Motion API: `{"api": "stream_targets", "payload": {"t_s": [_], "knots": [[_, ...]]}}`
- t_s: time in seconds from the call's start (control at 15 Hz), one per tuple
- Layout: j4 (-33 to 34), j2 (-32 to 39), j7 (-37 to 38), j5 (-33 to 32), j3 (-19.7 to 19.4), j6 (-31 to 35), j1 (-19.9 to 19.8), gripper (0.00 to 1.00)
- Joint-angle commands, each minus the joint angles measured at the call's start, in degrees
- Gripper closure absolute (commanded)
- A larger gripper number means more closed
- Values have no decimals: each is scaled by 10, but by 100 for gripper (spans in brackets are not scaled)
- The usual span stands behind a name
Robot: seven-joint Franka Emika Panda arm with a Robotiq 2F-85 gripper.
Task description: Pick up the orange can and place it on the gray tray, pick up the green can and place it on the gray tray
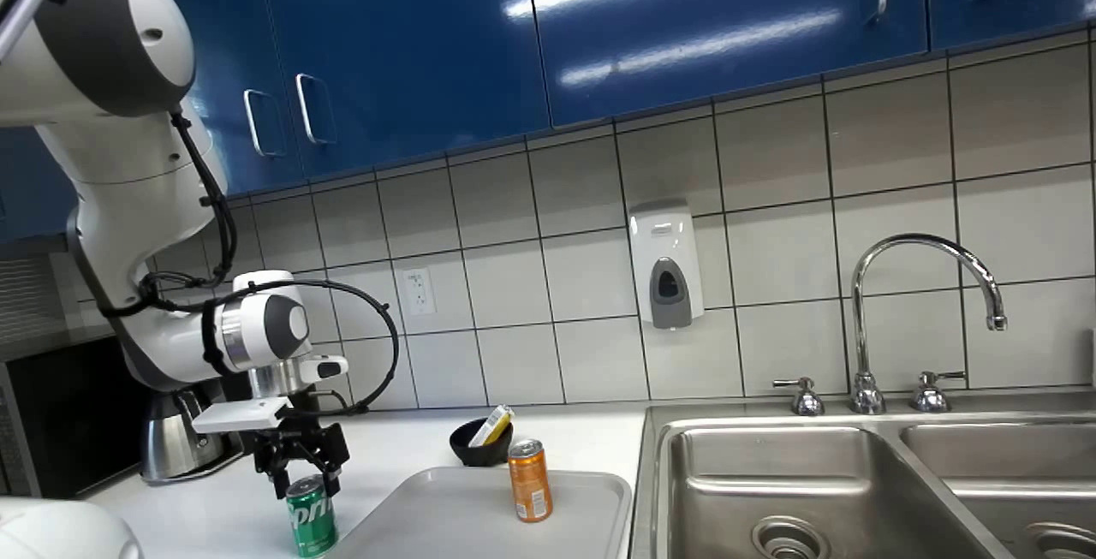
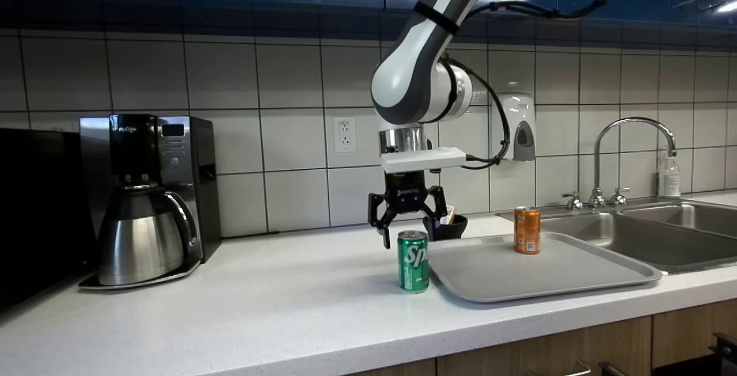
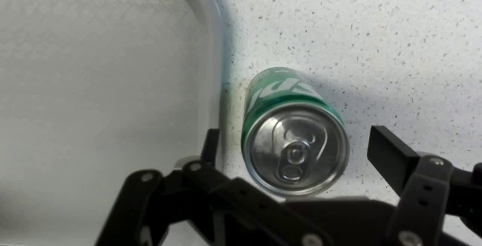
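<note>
The green can [image 1: 312, 523] stands upright on the white counter just beside the gray tray [image 1: 454, 512]; both also show in an exterior view, the can [image 2: 413, 266] and the tray [image 2: 518, 277]. The orange can [image 1: 530, 484] stands upright on the tray, also in an exterior view [image 2: 527, 231]; it is out of the wrist view. My gripper [image 2: 409, 240] is open and points down over the green can. In the wrist view its fingers [image 3: 295, 144] lie on either side of the green can's silvery top [image 3: 295, 152], with gaps on both sides. The tray edge [image 3: 211, 69] lies near one finger.
A black bowl [image 2: 452, 228] with a yellow-and-white packet stands behind the tray. The steel sink [image 1: 771, 490] and faucet [image 1: 865, 319] lie beyond the tray. A coffee maker with a steel carafe [image 2: 141, 243] and a black appliance [image 2: 40, 209] stand at the other side.
</note>
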Motion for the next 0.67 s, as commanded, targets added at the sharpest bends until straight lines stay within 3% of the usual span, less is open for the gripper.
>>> {"api": "stream_targets", "payload": {"t_s": [0.0,0.6], "knots": [[-12,-17,-1,4,-4,-19,1,0],[-17,-3,-1,5,-8,-17,0,0]]}}
